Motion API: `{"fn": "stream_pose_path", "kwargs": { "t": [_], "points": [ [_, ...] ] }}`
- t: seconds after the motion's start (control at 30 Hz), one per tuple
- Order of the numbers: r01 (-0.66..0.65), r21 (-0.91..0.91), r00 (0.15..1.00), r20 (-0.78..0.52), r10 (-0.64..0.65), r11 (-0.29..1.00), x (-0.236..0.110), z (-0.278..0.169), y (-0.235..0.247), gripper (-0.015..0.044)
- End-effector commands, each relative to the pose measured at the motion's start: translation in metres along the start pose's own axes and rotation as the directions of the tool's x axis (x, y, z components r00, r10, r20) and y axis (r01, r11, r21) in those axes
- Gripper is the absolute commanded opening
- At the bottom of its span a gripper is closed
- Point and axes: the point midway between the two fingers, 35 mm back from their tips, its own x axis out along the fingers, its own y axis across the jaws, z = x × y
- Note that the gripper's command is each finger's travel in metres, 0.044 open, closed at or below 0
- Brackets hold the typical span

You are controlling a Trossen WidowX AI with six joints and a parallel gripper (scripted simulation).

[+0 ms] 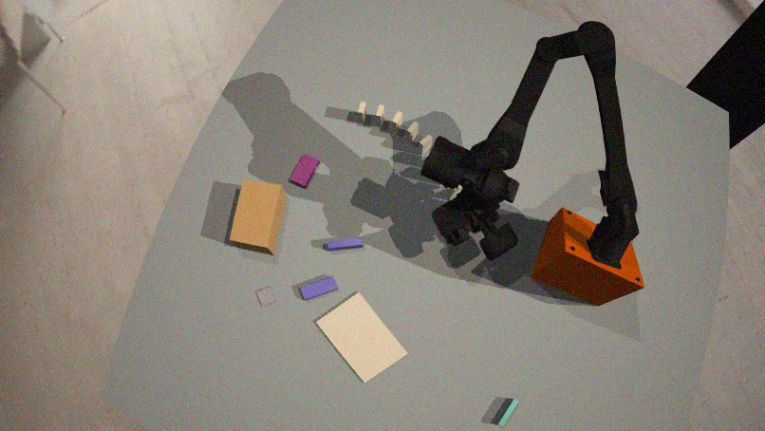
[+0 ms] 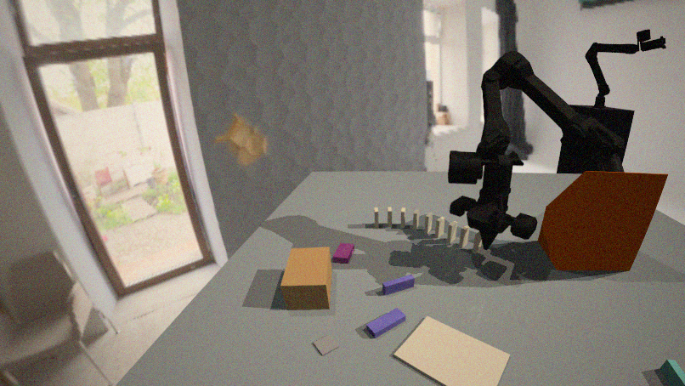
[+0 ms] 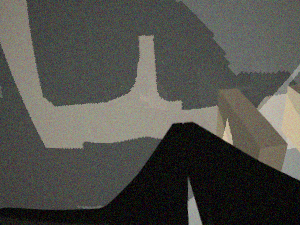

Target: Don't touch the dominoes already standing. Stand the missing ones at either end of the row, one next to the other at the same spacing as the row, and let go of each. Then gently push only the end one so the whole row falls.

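Note:
A row of several cream dominoes stands in a gentle curve on the grey table. In the top view its near end is hidden under my arm, apart from a sliver of one domino. My gripper is shut and empty, pointing down with its tip low, right beside the end domino at the row's right end. I cannot tell if the tip touches it. All dominoes in view stand.
The arm's orange base stands close to the right of the gripper. Left of the row lie a tan box, a magenta block, two purple blocks, a grey tile and a cream sheet; a teal block lies to the right, near the front edge.

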Motion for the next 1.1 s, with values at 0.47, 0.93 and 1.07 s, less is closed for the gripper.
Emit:
{"fn": "stream_pose_path", "kwargs": {
  "t": [0.47,0.93,1.07],
  "points": [
    [-0.034,-0.026,0.998,0.046,0.035,0.999,-0.023,0.009,-0.023,0.0000],
    [0.004,0.001,1.000,-0.002,-0.004,1.000,-0.061,-0.001,-0.043,0.0000],
    [0.004,0.001,1.000,-0.002,-0.004,1.000,-0.061,-0.001,-0.043,0.0000]
  ]
}}
